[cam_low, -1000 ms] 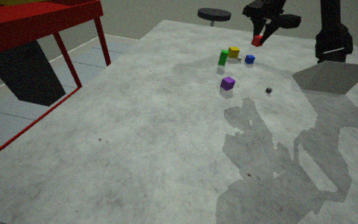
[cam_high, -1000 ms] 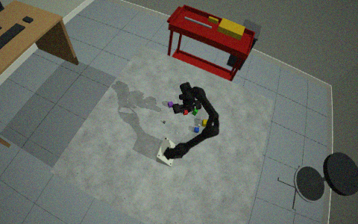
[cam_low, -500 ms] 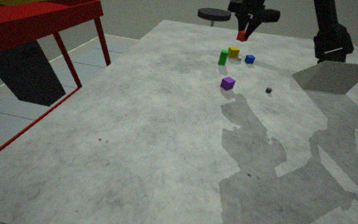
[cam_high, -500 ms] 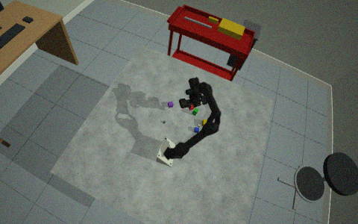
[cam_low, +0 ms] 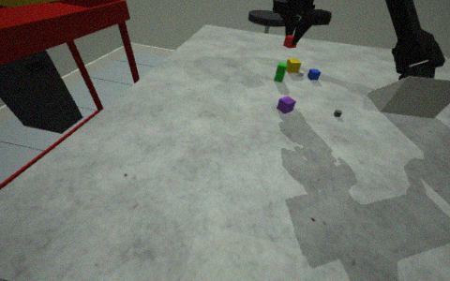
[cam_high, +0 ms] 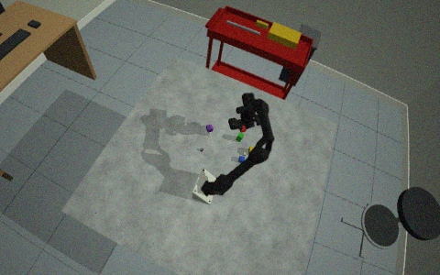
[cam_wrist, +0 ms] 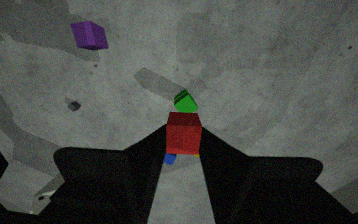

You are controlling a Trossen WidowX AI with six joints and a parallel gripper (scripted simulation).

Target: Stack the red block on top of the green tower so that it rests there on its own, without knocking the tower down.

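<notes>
Presently: gripper (cam_wrist: 184, 142) clamped on red block (cam_wrist: 183, 132), raised near green tower (cam_wrist: 185, 102) | judged light, rigid, smooth-faced | hold on opposite flat sides suits | tower narrow, likely tippy.

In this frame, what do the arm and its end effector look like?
The arm is matte black all over, built of chunky rounded links, rising from a white square base plate. The end effector has two flat, wedge-shaped black fingers. No cables or markings are visible.
</notes>
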